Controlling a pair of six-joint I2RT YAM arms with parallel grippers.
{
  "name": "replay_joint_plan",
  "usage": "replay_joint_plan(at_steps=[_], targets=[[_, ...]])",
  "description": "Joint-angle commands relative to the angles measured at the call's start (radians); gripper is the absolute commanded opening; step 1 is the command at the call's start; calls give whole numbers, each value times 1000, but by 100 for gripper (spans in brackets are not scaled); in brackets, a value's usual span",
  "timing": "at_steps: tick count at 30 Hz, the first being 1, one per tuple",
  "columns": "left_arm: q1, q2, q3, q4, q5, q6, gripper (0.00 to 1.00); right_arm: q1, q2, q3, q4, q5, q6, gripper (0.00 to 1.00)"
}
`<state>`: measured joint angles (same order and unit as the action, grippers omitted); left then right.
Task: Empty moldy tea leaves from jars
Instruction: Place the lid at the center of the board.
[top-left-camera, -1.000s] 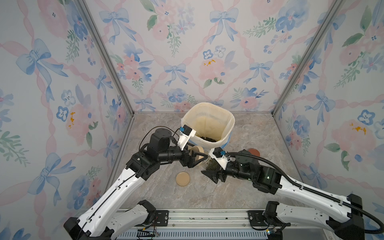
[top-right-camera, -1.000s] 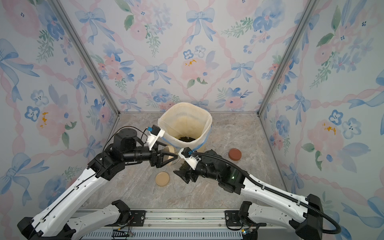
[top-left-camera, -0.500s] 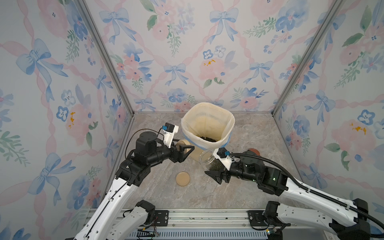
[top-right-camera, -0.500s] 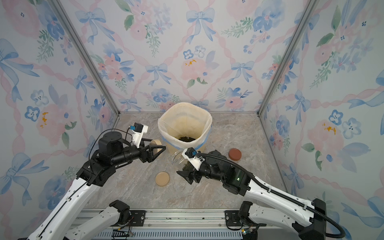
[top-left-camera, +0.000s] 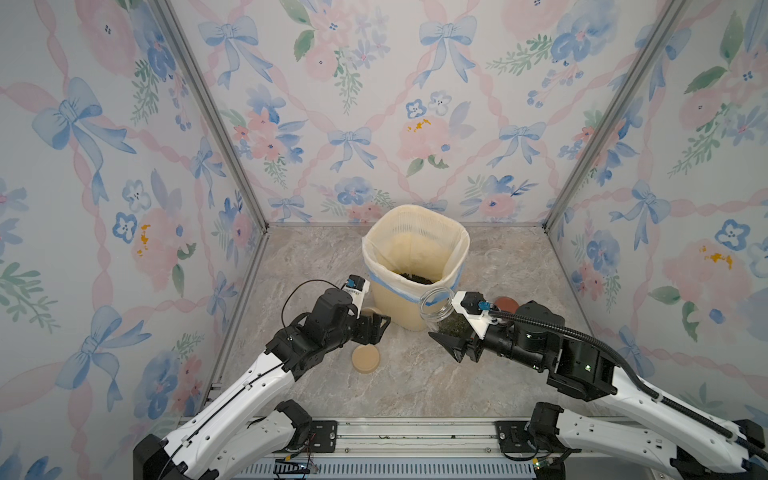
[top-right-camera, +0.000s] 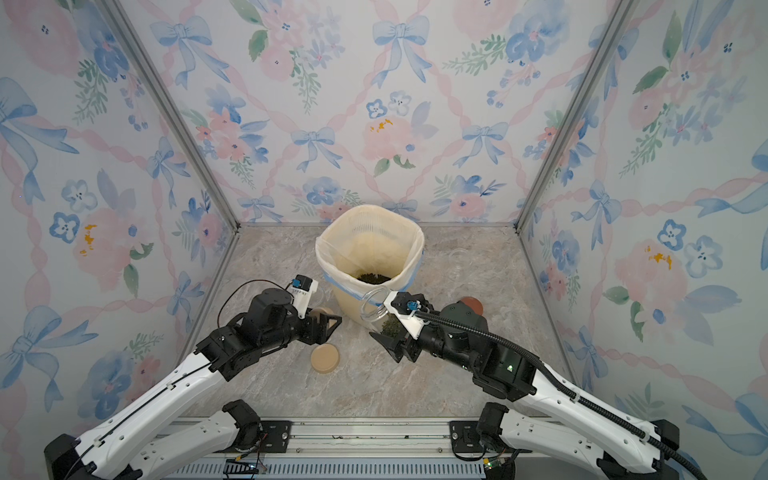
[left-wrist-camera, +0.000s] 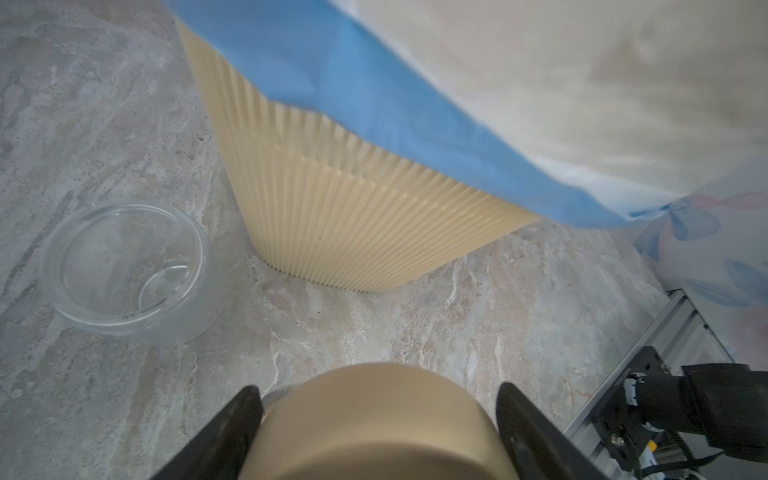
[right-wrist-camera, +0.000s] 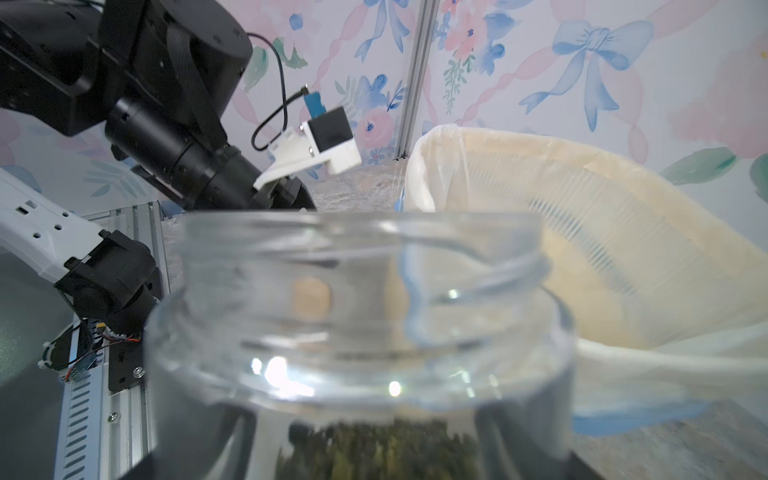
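Note:
My right gripper is shut on an open clear jar, held tilted with its mouth next to the front rim of the cream ribbed bin. Moldy tea leaves lie dark green in the jar's bottom. More leaves sit inside the bin. Left of the bin, my left gripper is shut on a tan lid, well above the table. An empty jar stands beside the bin in the left wrist view.
A second tan lid lies flat on the marble table in front of the left gripper. A reddish-brown lid lies behind the right wrist. A faint clear jar stands at the back right. Floral walls enclose three sides.
The left gripper has pulled the tan lid off the jar and drawn it away to the left, then lower. The right gripper has brought the open jar up closer to the bin's rim.

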<state>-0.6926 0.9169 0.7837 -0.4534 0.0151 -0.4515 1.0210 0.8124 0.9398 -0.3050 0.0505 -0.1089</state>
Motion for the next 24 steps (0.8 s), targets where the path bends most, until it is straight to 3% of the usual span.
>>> replay_joint_plan(at_steps=[1,7,16,24], targets=[[-74,29,-28,-3,-187,-50,66,-2,-26,61,13,41,-39,65],[-171,67,-62,19,-231,-80,66,-7,-39,59,1,48,-37,65],[-302,199,-66,111,-134,-59,66,-7,-39,47,6,51,-25,65],[-320,353,-92,184,-45,-66,67,-10,-41,47,-5,52,-21,65]])
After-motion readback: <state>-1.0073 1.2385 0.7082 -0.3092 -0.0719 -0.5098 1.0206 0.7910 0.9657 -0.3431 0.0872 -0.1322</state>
